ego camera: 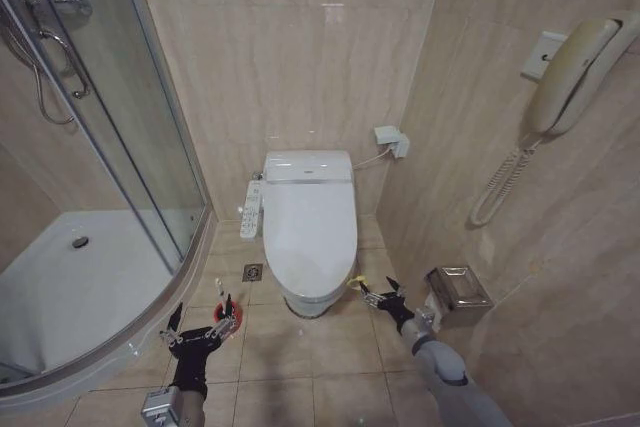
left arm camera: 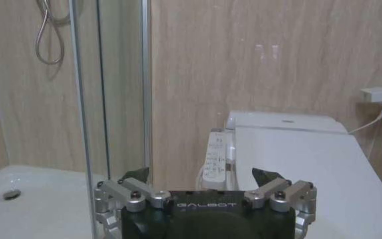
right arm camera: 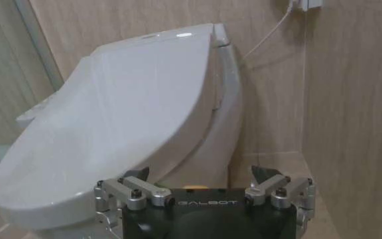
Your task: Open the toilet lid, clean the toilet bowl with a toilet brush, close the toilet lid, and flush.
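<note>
Toilet lid (ego camera: 311, 217) lies closed, hiding the toilet bowl.

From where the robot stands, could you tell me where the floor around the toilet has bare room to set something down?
Bare tile lies in front of the toilet bowl, between the left gripper and right gripper. It is tighter beside the shower tray, where the toilet brush and floor drain sit. The strip along the right wall is narrow.

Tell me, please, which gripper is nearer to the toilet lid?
Right. The right gripper sits close beside the closed toilet lid at its front corner; the left gripper hangs farther off, over the floor by the toilet brush.
</note>
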### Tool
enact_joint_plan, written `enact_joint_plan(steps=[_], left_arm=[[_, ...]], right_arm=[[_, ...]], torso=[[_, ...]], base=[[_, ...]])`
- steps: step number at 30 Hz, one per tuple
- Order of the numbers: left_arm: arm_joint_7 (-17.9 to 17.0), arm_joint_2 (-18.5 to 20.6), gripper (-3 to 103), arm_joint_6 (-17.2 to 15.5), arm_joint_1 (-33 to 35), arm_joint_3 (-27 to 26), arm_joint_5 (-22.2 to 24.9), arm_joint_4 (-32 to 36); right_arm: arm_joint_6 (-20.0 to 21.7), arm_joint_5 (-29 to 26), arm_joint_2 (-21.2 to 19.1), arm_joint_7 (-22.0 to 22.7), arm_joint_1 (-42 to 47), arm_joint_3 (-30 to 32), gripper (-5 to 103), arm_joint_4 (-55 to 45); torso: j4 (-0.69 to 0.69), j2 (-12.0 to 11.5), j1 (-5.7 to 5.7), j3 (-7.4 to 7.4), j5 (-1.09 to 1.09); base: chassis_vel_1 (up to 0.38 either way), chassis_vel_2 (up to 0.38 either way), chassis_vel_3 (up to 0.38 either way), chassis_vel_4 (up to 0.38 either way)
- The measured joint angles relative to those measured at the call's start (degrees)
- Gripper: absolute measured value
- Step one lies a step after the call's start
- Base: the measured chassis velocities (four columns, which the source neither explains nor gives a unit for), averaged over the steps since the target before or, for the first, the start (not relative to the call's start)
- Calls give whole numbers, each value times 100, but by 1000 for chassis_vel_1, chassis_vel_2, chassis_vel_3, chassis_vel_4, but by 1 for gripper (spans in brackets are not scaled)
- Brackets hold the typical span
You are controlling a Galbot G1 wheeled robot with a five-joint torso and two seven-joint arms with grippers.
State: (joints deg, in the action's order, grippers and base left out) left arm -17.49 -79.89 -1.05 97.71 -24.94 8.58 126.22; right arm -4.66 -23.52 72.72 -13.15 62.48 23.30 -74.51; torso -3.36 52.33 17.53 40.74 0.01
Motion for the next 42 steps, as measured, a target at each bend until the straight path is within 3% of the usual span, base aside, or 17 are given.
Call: enact_joint_plan(steps=[8, 14, 33, 42], left_arm=[[0, 0, 100, 0, 1, 0, 0, 0], [0, 0, 100, 0, 1, 0, 0, 0], [0, 0, 100, 0, 1, 0, 0, 0], [0, 0, 100, 0, 1, 0, 0, 0]], right_arm=[[133, 418, -47, -122, 68, 36, 100, 50], [118, 613, 187, -64, -48, -74, 100, 352], [-219, 716, 772, -9, -761, -163, 100, 1565], [-307, 852, 695, -82, -1073, -172, 100, 1790]], torso=[[-1, 2, -4, -1, -2], [1, 1, -2, -1, -1], [1, 1, -1, 0, -1], [0, 1, -1, 0, -1]], base=[[0, 0, 0, 0], [0, 0, 0, 0], [0, 0, 0, 0], [0, 0, 0, 0]])
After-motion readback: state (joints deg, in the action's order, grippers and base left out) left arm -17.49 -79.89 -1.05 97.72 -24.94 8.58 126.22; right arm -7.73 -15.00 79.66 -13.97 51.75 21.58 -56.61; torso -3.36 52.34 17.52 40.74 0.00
